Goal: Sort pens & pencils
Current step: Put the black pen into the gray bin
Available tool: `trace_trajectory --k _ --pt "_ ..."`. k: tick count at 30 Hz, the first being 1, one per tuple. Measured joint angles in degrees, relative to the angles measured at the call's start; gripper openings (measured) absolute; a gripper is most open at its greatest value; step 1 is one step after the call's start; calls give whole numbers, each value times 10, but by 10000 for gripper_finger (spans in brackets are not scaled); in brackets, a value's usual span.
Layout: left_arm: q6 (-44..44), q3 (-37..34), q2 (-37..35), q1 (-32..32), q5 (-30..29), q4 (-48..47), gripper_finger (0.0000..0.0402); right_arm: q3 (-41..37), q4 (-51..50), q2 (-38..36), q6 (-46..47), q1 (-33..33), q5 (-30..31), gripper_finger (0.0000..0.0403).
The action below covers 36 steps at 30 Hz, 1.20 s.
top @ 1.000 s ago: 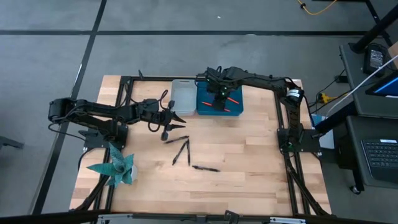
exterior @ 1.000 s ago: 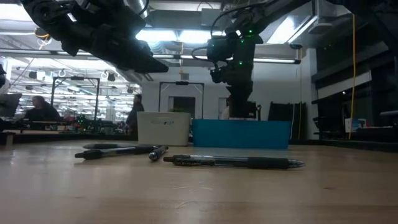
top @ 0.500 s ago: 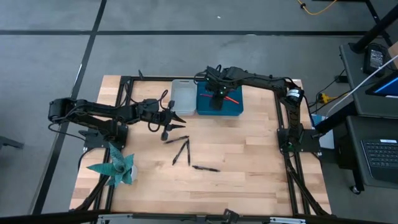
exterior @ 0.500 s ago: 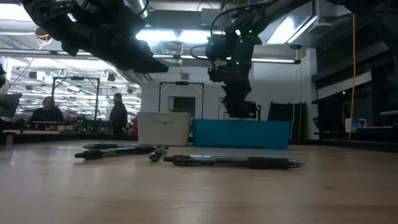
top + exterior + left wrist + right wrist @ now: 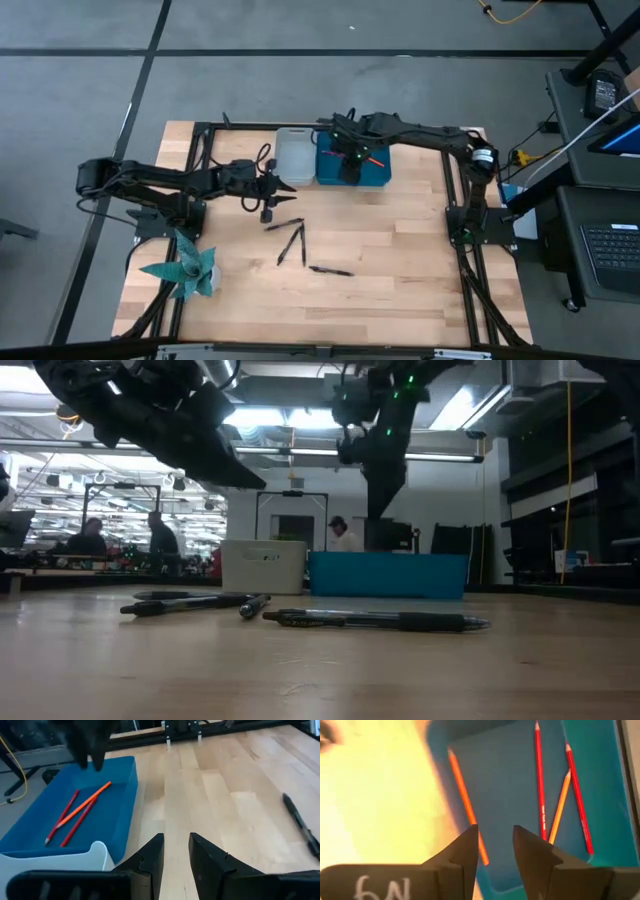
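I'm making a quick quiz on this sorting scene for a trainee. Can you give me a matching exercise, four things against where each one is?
Things:
1. pencils
2. pens
3. right tool
4. left tool

Places:
A. lying loose on the wooden table
B. above the blue bin, empty
C. over bare table beside the white bin
D. lying inside the blue bin

Pairs: 1-D, 2-A, 3-B, 4-C

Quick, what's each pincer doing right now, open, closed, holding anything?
Left pincer: open, empty, above the table.
Right pincer: open, empty, over the blue plastic bin.
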Motion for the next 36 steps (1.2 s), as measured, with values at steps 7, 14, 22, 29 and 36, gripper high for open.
trace_trajectory --k 7,14,22,29,36 --pt "-15 0 -71 -45 -27 -66 85 0 -7 -46 44 70 34 123" --pt "-40 -12 -174 -157 -151 -134 85 -1 -35 -53 92 154 67 123" --pt "-84 -90 -266 -251 -266 -112 85 -54 -7 -60 204 270 94 123" --pt "-84 -105 -294 -287 -307 -82 85 -98 94 -58 302 361 97 123" --pt "-84 -105 -294 -289 -309 -73 85 -99 131 -18 345 407 93 123"
